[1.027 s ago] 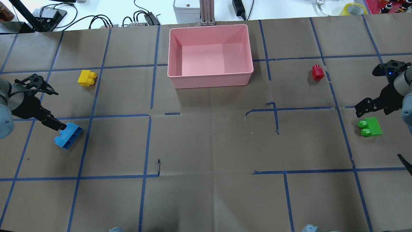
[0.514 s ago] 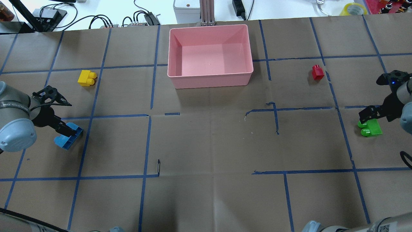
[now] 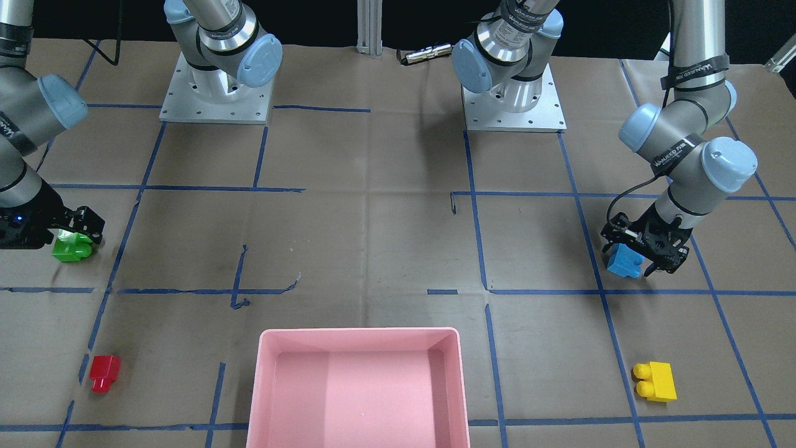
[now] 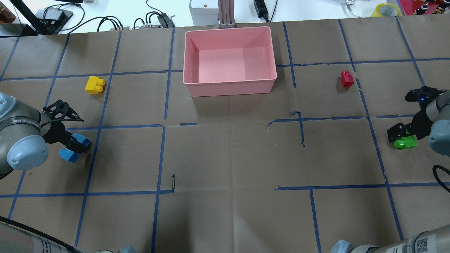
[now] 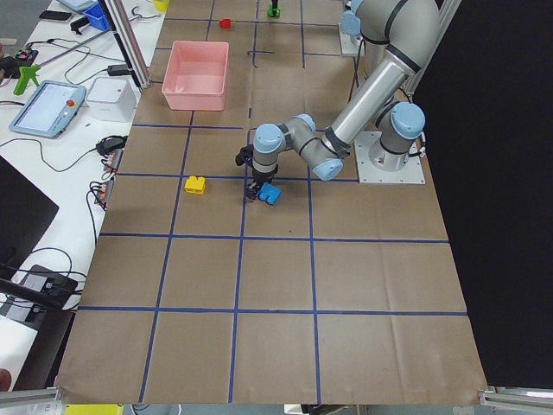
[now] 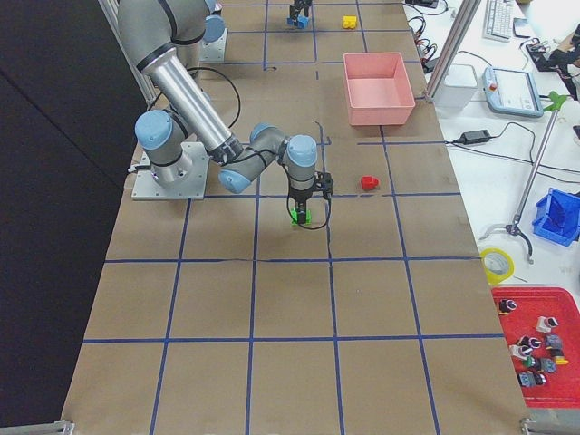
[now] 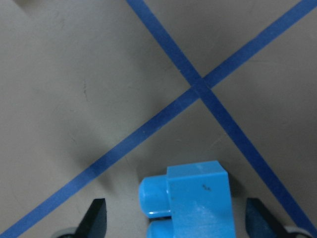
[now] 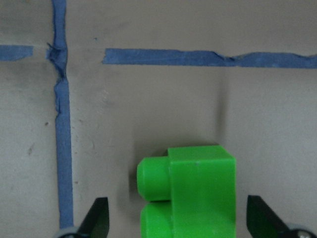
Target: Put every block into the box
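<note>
**Blocks and box: positions read from overhead**

Box (image 4: 228,88): 12 o'clock on the surface (image 4: 225,158).
Yellow block (image 4: 94,85): 10 o'clock, lying loose.
Red block (image 4: 347,78): 2 o'clock, lying loose.
Blue block (image 7: 198,198): 9 o'clock, on the surface between the left fingers (image 7: 97,218), which are spread wide and clear of its sides.
Green block (image 8: 198,193): 3 o'clock, likewise between the right fingers (image 8: 99,218), which are spread wide.

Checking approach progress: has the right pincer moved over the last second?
Yes. In the overhead view, the right pincer shifted away from the tape line, down-frame, over the green brick.
</note>
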Controlling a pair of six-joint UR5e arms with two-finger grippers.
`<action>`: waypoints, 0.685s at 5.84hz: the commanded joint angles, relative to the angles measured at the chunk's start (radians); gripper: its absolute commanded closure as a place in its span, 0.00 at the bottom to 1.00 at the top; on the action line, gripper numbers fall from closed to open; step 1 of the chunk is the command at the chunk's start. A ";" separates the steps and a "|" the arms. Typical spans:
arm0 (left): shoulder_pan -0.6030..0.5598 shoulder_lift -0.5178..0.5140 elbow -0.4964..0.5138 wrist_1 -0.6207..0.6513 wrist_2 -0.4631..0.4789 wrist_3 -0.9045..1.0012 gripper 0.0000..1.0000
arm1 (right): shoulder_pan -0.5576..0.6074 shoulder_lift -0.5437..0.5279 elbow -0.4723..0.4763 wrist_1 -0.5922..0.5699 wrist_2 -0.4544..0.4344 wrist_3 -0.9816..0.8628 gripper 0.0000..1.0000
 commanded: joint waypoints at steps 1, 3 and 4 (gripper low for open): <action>0.003 -0.001 -0.002 0.002 0.007 -0.002 0.23 | 0.000 0.008 -0.002 -0.002 -0.001 -0.005 0.05; 0.003 0.009 0.002 0.001 0.010 -0.005 0.53 | 0.000 0.022 -0.012 -0.002 -0.001 -0.011 0.16; 0.001 0.018 0.007 0.001 0.011 -0.011 0.66 | 0.000 0.019 -0.012 0.003 -0.003 -0.011 0.39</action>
